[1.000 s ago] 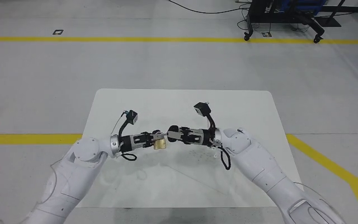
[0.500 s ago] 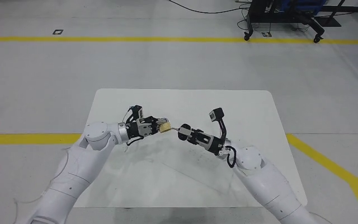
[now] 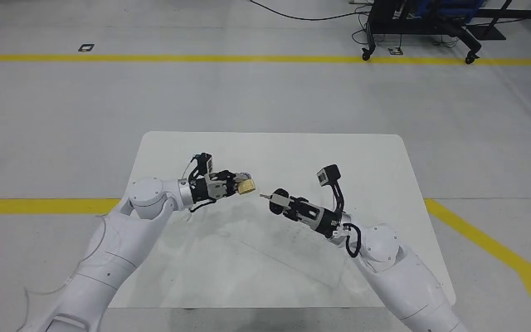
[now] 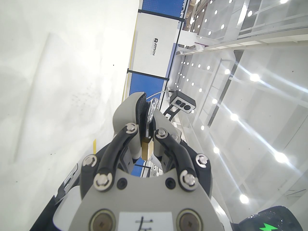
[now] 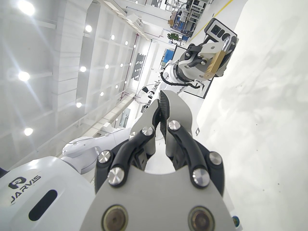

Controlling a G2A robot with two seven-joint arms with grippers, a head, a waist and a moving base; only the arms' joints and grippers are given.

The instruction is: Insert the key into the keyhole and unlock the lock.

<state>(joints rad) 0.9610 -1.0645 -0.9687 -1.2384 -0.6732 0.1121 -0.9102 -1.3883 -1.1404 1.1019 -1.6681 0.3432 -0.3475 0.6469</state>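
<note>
The lock (image 3: 246, 187) sits clamped between the jaws of my left gripper (image 3: 241, 183), just left of centre in the top view. It is apart from the key (image 3: 265, 197), which is pinched in my right gripper (image 3: 275, 200). Both are over the white table (image 3: 365, 158).

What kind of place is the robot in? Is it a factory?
Probably a big factory hall or robot lab: yellow lines painted on the floor, rows of lights on a high ceiling, and racks of equipment in the background.
</note>
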